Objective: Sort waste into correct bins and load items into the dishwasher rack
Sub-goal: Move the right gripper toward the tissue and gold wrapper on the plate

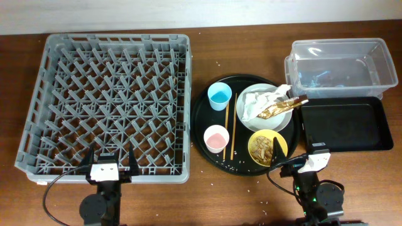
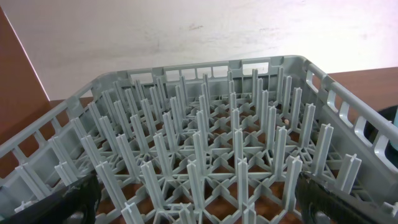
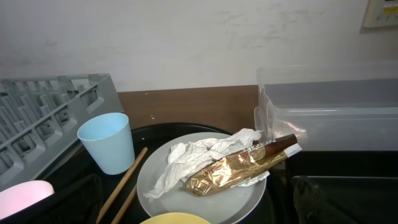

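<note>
The grey dishwasher rack [image 1: 107,100] stands at the left with no items in it. A round black tray [image 1: 202,113] holds a blue cup [image 1: 220,96], a pink cup [image 1: 215,138], two chopsticks [image 1: 231,129], a yellow bowl [image 1: 277,145] with brown scraps, and a white plate [image 1: 279,119]. The napkin [image 3: 193,155] and the gold wrapper [image 3: 239,167] lie on the plate [image 3: 205,199]. My left gripper [image 1: 111,164] is open at the rack's near edge [image 2: 199,208]. My right gripper [image 1: 296,158] is open just in front of the bowl and plate [image 3: 193,211].
The clear tub [image 1: 339,66] stands at the back right with the shallow black tray [image 1: 345,124] in front of it. Rice grains are scattered on the round tray and on the table near its front edge [image 1: 248,182].
</note>
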